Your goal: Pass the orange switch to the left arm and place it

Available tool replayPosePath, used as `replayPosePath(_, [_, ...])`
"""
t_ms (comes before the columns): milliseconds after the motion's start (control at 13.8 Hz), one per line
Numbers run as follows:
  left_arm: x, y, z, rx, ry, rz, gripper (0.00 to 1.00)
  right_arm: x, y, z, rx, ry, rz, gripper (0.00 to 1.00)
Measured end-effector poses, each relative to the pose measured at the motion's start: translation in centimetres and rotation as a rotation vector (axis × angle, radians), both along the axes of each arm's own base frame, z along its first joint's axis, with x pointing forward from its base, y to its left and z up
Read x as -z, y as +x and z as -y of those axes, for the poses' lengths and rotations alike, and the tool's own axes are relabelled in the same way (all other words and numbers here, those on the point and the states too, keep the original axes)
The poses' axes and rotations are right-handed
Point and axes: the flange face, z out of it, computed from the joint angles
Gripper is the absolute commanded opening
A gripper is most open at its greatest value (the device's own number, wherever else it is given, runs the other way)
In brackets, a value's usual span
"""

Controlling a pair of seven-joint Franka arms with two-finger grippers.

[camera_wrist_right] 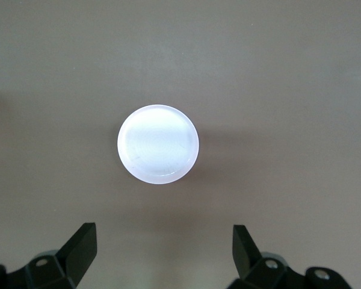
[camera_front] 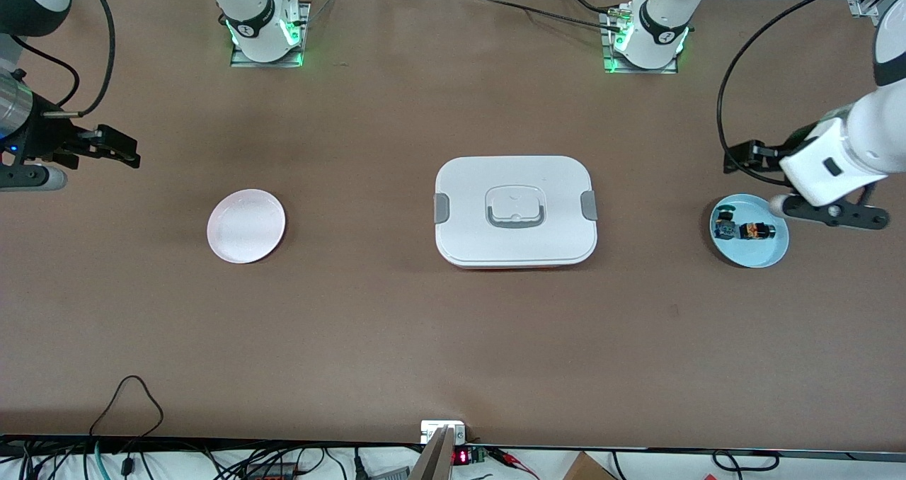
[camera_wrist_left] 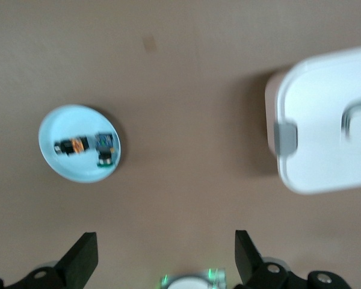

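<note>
The orange switch (camera_front: 754, 231) lies on a light blue plate (camera_front: 761, 259) at the left arm's end of the table, beside a green-capped blue switch (camera_front: 723, 224). The left wrist view shows the orange switch (camera_wrist_left: 74, 146) on that plate (camera_wrist_left: 60, 162) too. My left gripper (camera_front: 740, 156) is open and empty, up over the table just beside the plate. The white box (camera_front: 515, 211) stands mid-table and also shows in the left wrist view (camera_wrist_left: 328, 126). My right gripper (camera_front: 117, 147) is open and empty, up over the right arm's end of the table.
An empty pale pink plate (camera_front: 246, 226) sits toward the right arm's end and shows in the right wrist view (camera_wrist_right: 158, 144). The arm bases (camera_front: 265, 30) stand along the table's edge farthest from the front camera. Cables run along the edge nearest to it.
</note>
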Motion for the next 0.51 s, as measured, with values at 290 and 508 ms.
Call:
replayPosePath(290, [-1.4, 0.1, -3.8, -0.162, -0.030, 0.147, 1.00, 0.1, -0.4, 0.1, 0.002, 0.004, -0.006, 1.00])
replayPosePath(508, [-1.5, -2.9, -5.7, -0.209, 0.007, 0.220, 1.00, 0.2, -0.5, 0.3, 0.006, 0.003, -0.011, 1.00])
